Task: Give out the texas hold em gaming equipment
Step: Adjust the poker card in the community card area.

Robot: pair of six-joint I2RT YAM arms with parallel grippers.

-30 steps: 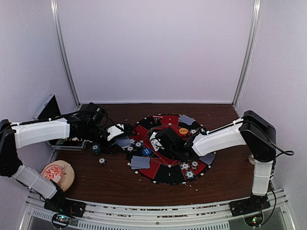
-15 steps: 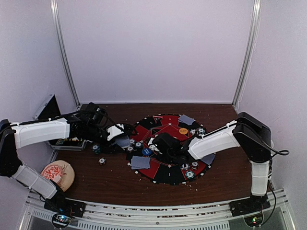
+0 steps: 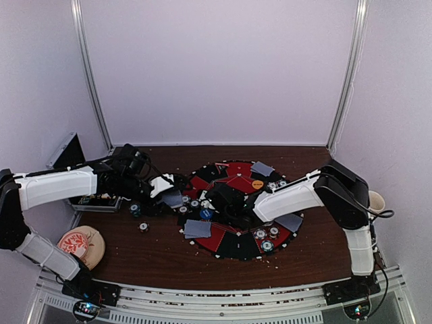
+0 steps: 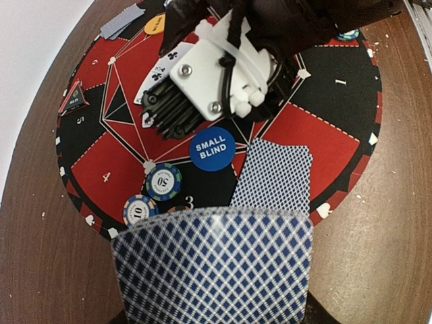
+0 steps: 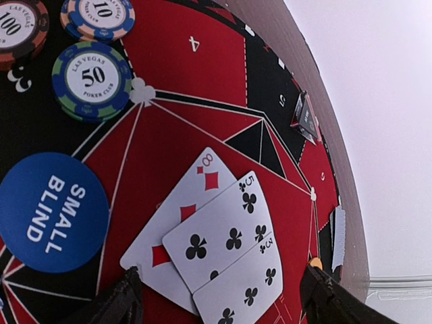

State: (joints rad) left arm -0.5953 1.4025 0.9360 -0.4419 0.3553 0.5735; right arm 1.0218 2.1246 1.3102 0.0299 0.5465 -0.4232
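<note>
My left gripper point(image 3: 167, 191) is shut on a stack of blue-backed playing cards point(image 4: 212, 270) at the left rim of the round red-and-black mat point(image 3: 233, 177). These cards hide its fingers in the left wrist view. My right gripper point(image 5: 223, 304) stands open low over the mat's middle, and it also shows in the top view point(image 3: 214, 196). Three face-up cards point(image 5: 223, 236) lie flat and overlapping between its fingers point(image 5: 118, 300). The blue small-blind disc point(image 5: 50, 212) and poker chips marked 50 point(image 5: 91, 79), 10 point(image 5: 98, 17) and 100 point(image 5: 20, 30) lie beside them.
Face-down cards point(image 3: 197, 229), point(image 3: 262, 168), point(image 3: 291, 223) and an orange disc point(image 3: 258, 183) lie on the mat. Loose chips point(image 3: 144, 227) sit on the table left of it. The metal case point(image 3: 71, 152) stands open at far left, with a round tan pouch point(image 3: 81, 246) in front.
My right gripper has slid left toward the mat's middle and opened wider, leaving the face-up cards flat. The left arm and its cards have not moved.
</note>
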